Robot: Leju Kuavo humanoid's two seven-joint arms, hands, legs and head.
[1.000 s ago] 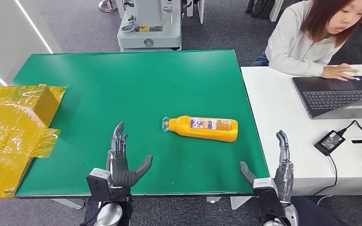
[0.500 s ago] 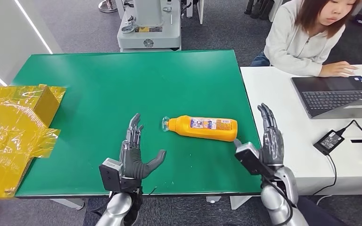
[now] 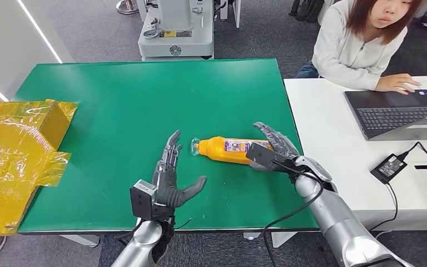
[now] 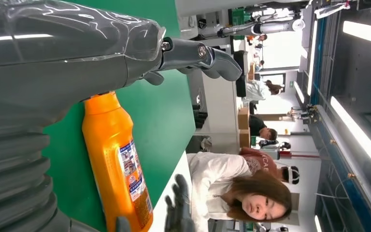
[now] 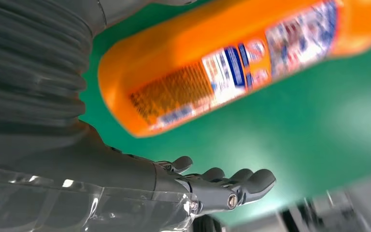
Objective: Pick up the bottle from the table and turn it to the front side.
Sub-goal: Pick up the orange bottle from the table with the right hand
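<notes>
An orange bottle (image 3: 226, 149) with a clear cap and a printed label lies on its side on the green table (image 3: 122, 105), cap toward my left. My right hand (image 3: 275, 146) hovers over the bottle's base end, fingers spread, gripping nothing. In the right wrist view the bottle (image 5: 222, 67) lies close to that hand's fingers (image 5: 222, 186), with green mat visible between them. My left hand (image 3: 169, 178) is open near the front edge, just short of the cap. The left wrist view shows the bottle (image 4: 118, 174) lying past the thumb (image 4: 198, 53).
A yellow taped box (image 3: 16, 156) sits at the table's left edge. On the right stands a white desk (image 3: 333, 139) with a laptop (image 3: 397, 114) and a power brick (image 3: 388, 168); a person (image 3: 361, 44) sits there. A grey machine (image 3: 175, 28) stands behind the table.
My right hand has swung in from the table's right front edge to over the bottle's base end. My left hand has moved forward toward the cap. The bottle has not moved.
</notes>
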